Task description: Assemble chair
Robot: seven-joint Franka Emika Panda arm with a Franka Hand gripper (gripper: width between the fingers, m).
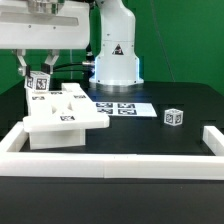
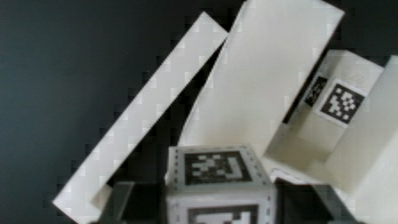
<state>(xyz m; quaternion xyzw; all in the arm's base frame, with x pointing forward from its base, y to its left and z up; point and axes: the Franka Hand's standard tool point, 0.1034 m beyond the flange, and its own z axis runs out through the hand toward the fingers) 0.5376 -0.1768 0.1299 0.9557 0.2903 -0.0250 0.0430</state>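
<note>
Wrist view: claw pinches tagged chair block.

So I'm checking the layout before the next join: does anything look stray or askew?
One small tagged cube sits alone toward the exterior view's right, apart from the chair parts clustered at the left. The gripper is shut on a tagged block. Nothing looks damaged.

Black counter, fenced by white border rails along near edge and both sides. On it: stacked white chair parts at exterior view's left, flat marker board mid-far, small tagged cube toward exterior view's right, apart from the rest.
</note>
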